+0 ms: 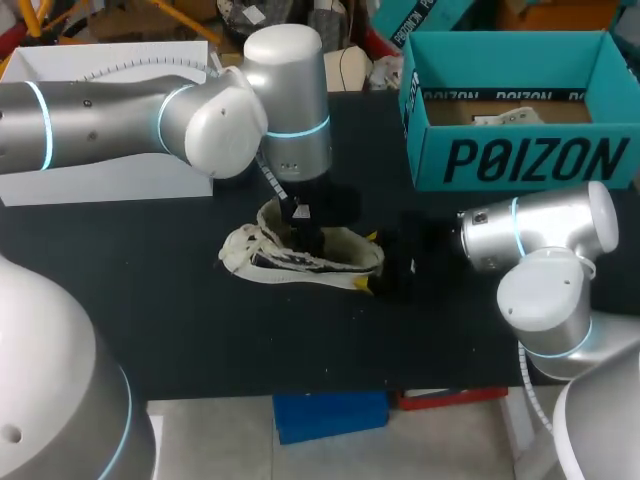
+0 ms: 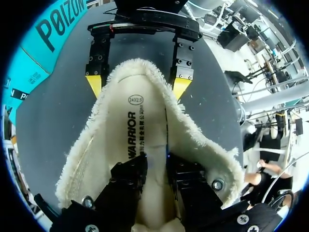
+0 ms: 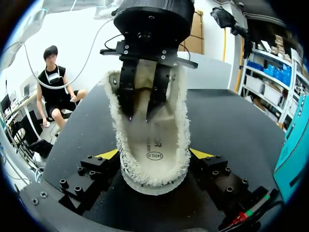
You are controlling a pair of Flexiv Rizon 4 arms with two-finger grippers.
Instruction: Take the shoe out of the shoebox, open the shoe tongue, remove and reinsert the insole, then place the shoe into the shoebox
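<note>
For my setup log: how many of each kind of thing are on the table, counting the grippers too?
Shoe: 1
Insole, inside the shoe: 1
Teal shoebox: 1
White box: 1
Grippers: 2, the left gripper and the right gripper
Total: 6

— Where's the shoe (image 1: 300, 255)?
— On the table (image 1: 150, 300), about the middle. The left gripper (image 2: 155, 166) is down inside the shoe; the right gripper (image 3: 154, 154) straddles its heel, a finger against each side
— And the shoebox (image 1: 530, 160)?
— Behind the shoe, to its right, on the table too
</note>
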